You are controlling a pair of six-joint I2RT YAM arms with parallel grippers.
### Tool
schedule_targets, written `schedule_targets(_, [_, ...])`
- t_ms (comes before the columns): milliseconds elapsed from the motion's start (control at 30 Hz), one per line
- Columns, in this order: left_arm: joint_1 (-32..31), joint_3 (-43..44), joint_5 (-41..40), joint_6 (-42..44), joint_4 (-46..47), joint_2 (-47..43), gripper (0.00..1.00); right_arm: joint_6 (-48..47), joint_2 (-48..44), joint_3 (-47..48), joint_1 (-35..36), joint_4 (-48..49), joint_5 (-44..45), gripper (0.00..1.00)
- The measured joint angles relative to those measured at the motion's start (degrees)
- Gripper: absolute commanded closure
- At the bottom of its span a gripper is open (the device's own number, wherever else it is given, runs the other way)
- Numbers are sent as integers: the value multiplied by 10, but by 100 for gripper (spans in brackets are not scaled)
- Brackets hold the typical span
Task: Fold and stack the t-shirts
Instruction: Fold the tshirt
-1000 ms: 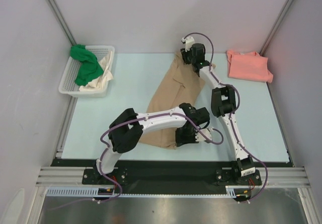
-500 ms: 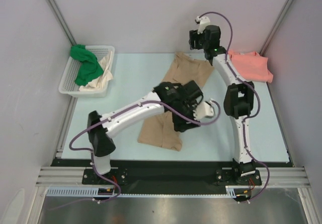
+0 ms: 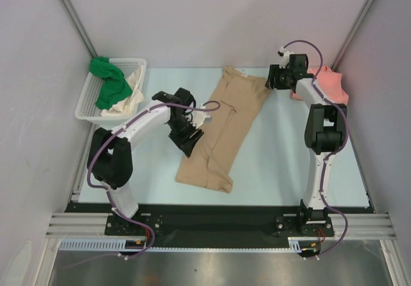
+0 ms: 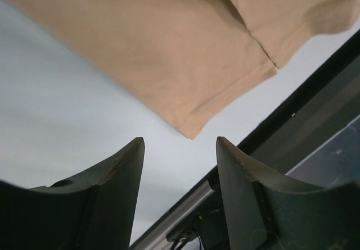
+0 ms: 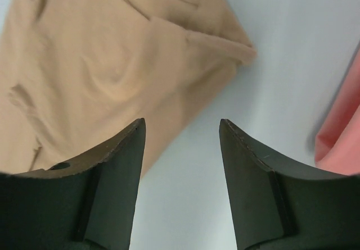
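Tan t-shirt (image 3: 221, 128), folded into a long strip, lies flat at the middle of the bench (image 3: 276, 164). Soft, light and limp, it is probably best pinched at its hem corners. Left end effector (image 4: 180, 143) and right end effector (image 5: 181, 123) both stand released and empty.

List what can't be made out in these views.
Cream cloth shirt: top view, mostly buried under the bright green cloth shirt inside the white plastic lattice basket.
Salmon pink cloth shirt: top view, left part behind the right arm; right wrist view, cut by the frame edge.
Tan cloth shirt: left wrist view, cut by the top edge.
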Motion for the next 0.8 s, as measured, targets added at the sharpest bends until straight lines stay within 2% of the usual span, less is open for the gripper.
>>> schedule_targets(267, [19, -136, 41, -27, 53, -6, 43, -5, 61, 10, -4, -7, -5, 43])
schedule_targets(567, [41, -150, 49, -37, 86, 35, 48, -9, 96, 35, 3, -1, 80, 47])
schedule_targets(633, [41, -150, 49, -38, 87, 57, 51, -9, 103, 43, 3, -1, 87, 48])
schedule_targets(733, [41, -148, 53, -42, 81, 77, 57, -9, 114, 56, 2, 1, 88, 54])
schedule_targets(767, [41, -148, 53, -43, 81, 78, 60, -9, 118, 61, 2, 1, 87, 62])
schedule_targets(800, [41, -148, 51, -43, 80, 79, 73, -10, 121, 66, 2, 1, 87, 68])
